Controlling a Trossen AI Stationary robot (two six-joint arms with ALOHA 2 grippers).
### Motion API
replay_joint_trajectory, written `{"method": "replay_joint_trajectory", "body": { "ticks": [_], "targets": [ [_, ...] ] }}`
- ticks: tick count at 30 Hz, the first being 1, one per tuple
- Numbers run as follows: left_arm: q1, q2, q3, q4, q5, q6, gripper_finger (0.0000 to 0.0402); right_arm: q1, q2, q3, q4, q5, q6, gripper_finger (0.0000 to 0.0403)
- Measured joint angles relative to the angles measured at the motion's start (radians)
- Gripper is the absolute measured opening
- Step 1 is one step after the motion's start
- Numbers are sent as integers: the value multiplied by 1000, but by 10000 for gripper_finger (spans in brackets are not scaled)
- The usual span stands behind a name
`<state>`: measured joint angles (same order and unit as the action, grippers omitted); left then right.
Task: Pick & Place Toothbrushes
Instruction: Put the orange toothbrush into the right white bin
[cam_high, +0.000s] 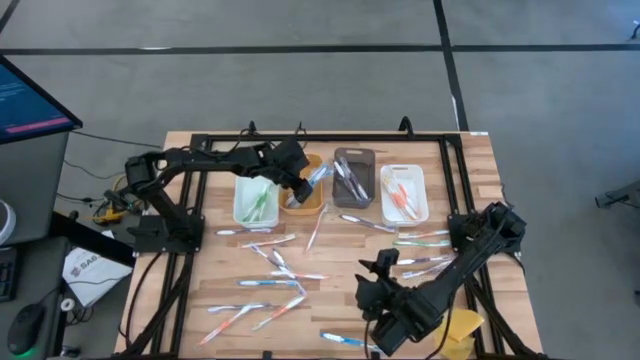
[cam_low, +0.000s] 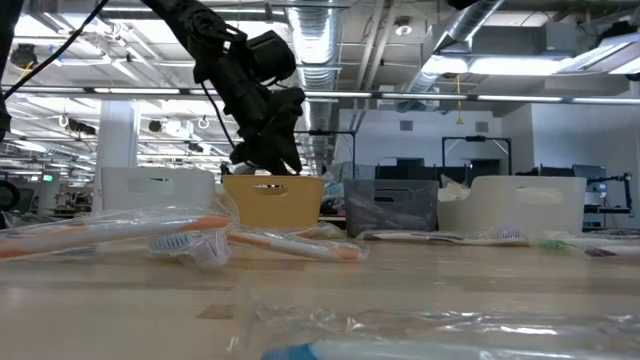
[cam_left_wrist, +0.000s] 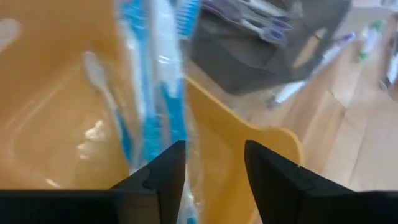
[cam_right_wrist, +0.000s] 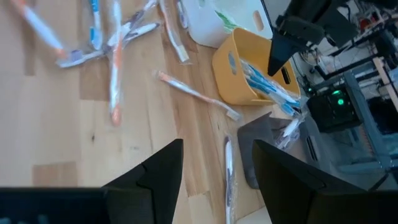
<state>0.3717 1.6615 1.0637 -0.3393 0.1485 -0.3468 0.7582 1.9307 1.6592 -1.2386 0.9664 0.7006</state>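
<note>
Two dark fingers (cam_left_wrist: 168, 177) of the left gripper (cam_high: 296, 178) fill the foreground of its wrist view, parted over the yellow bin (cam_left_wrist: 56, 106), and a blue-and-white toothbrush (cam_left_wrist: 163, 74) in crinkly clear wrap stands between them, leaning on the bin's rim; whether the jaws grip it or have let go cannot be told. Its long axis runs from the bin floor out toward 1 o'clock in the high view, so it looks part-way dropped. Seen from above, four smooth plastic bins sit in a row at 12 o'clock on the wooden table (cam_high: 210, 290): pale green (cam_high: 255, 200), yellow, grey (cam_high: 353, 178) and white (cam_high: 404, 192). Many more wrapped toothbrushes (cam_high: 275, 262), thin and glossy, lie scattered flat toward 6 o'clock, nearer the right gripper (cam_high: 372, 280), which hovers there with jaws released and empty. That arm seems better placed for the next pick.
</note>
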Motion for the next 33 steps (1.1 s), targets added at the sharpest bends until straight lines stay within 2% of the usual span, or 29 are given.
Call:
{"method": "replay_joint_trajectory", "body": {
  "ticks": [2, 6, 9, 13, 16, 19, 24, 29, 33],
  "targets": [
    [-21, 0, 0, 2, 0, 2, 161, 15, -2, 0, -8, -21, 4, 186],
    [-64, -7, 0, 5, 1, 3, 158, 24, -19, 0, -10, -171, 11, 186],
    [-86, -45, 0, 7, -5, 2, 157, 36, -22, 0, -11, -188, 33, 186],
    [-109, -146, 0, 5, -76, 5, 159, 50, -22, 0, -7, -204, 44, 186],
    [-148, -248, -4, 8, -116, 14, 159, 59, -22, 0, -7, -271, 49, 186],
    [-213, -354, -33, 11, -117, 63, 157, 68, -13, 0, -5, -304, 39, 186],
    [-338, -518, -142, 70, -144, 104, 158, 73, -13, 0, 104, -315, -50, 186],
    [-464, -624, -317, 279, -209, 104, 158, 67, -12, 0, 321, -337, -272, 192],
    [-537, -664, -456, 454, -237, 116, 157, 29, -12, 1, 390, -340, -317, 200]
  ]
}}
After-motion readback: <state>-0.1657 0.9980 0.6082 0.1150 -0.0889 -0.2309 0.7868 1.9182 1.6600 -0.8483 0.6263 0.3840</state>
